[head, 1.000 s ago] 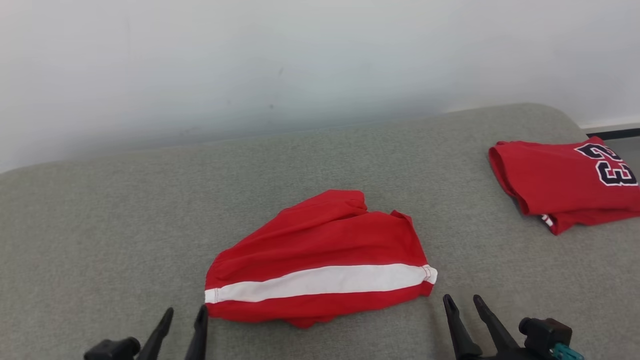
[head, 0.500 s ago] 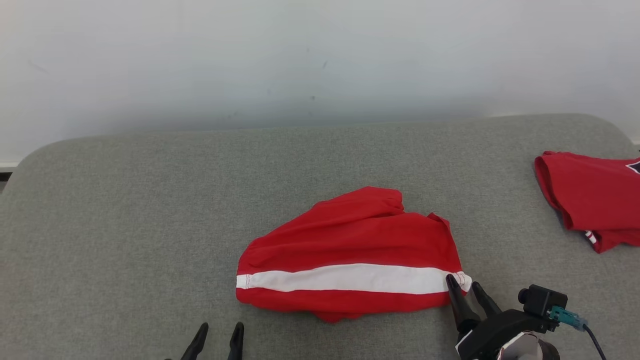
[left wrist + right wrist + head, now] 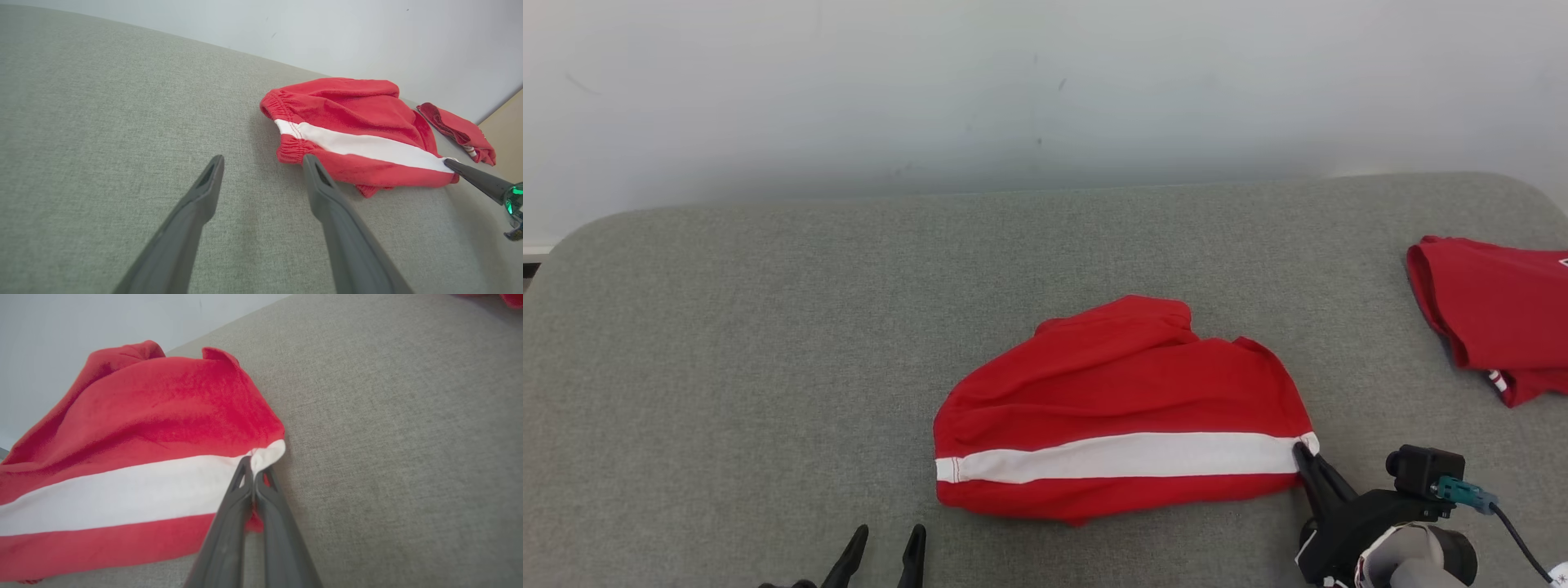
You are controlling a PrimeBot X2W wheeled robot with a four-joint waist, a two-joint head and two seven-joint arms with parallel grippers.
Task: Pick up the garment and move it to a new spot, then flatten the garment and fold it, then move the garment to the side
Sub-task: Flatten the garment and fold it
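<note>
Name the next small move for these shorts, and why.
Probably bring the open left gripper forward onto the elastic end of the red shorts: the right gripper is shut on the stripe's other end, while the left touches nothing.

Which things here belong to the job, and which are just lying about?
Job: shorts; right claw, shut on their striped corner; left claw, open.
Lying about: second red garment, at the right edge of the pad.

Grey pad: shorts ctr, 2nd garment rt.
</note>
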